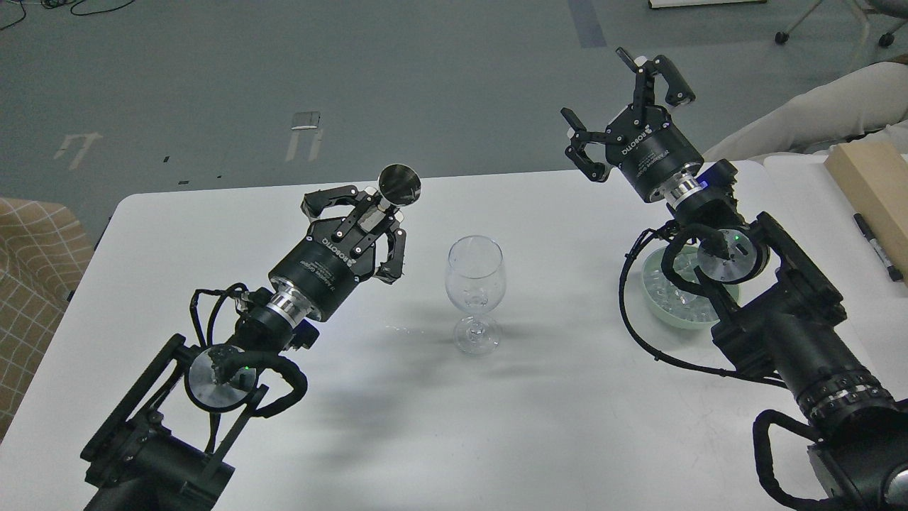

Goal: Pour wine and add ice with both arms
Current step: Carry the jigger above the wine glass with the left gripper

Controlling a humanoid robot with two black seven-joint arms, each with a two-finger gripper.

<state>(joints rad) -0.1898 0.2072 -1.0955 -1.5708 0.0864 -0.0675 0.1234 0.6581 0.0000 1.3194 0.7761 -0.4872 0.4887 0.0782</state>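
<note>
The left gripper is hovering over the white table, its fingers closing around a small silvery metal cup, its open mouth showing. The right gripper is hanging higher, past the table's far edge, its fingers spreading wide and holding nothing. The ice is lying in a pale green bowl on the right side of the table, partly hidden beneath the right arm and its looping black cable. An empty wine glass is standing upright near the table's middle, between the two arms and well apart from the bowl, with the left gripper just to its left. The left arm is reaching in from the lower left corner. A wooden block and a black marker are lying at the far right, on an adjoining surface. Grey floor is stretching beyond the table.
</note>
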